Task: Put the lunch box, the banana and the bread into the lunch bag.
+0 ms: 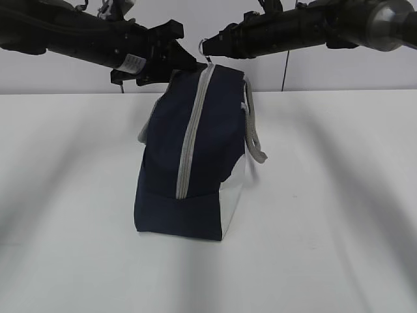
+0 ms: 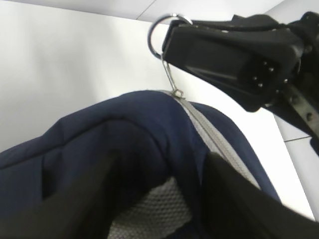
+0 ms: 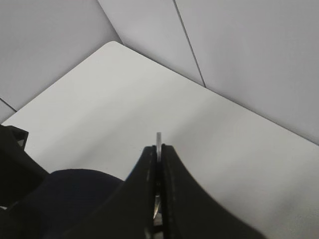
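The navy lunch bag (image 1: 195, 163) stands on the white table (image 1: 339, 215), with its grey zipper (image 1: 189, 140) closed along the top. My right gripper (image 1: 207, 47) is shut on the zipper's ring pull (image 2: 151, 37) above the bag's far end; the ring's edge pokes out between the fingers (image 3: 158, 137). My left gripper (image 1: 171, 72) reaches the bag's upper far corner. In the left wrist view its jaws (image 2: 157, 164) stand on either side of a fold of the bag (image 2: 99, 134) with grey strap (image 2: 149, 209) between them. The lunch box, banana and bread are out of view.
A grey strap handle (image 1: 254, 140) hangs down the bag's right side. Bare white table (image 3: 124, 99) lies around the bag, and a pale wall (image 1: 326, 72) rises behind it.
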Robot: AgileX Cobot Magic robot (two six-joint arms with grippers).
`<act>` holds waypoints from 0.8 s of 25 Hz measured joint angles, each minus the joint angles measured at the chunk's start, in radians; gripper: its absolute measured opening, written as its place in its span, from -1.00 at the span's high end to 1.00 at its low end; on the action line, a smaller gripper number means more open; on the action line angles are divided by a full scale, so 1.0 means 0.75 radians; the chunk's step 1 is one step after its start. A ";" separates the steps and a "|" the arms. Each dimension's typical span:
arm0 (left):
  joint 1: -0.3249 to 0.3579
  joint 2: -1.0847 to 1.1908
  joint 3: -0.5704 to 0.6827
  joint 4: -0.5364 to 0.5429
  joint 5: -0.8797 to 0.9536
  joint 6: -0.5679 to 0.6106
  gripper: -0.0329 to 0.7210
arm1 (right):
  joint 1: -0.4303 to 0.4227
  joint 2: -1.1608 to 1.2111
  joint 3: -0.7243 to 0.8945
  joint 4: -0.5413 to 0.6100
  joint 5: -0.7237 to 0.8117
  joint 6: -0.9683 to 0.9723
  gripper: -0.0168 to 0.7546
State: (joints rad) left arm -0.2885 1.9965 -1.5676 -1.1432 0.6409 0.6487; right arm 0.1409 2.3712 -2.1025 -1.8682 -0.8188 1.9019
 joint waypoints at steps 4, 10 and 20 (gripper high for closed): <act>-0.007 0.000 0.000 -0.003 -0.026 0.000 0.39 | 0.000 0.000 -0.002 -0.005 0.000 0.000 1.00; -0.007 -0.006 0.000 0.011 -0.006 0.001 0.83 | 0.000 0.000 -0.002 -0.013 0.022 0.046 1.00; -0.007 -0.061 0.000 0.029 0.075 0.104 0.83 | 0.000 0.003 -0.002 -0.016 0.106 0.180 1.00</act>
State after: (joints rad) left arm -0.2939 1.9505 -1.5676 -1.1217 0.6973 0.7266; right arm 0.1409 2.3731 -2.1043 -1.8801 -0.7395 2.0372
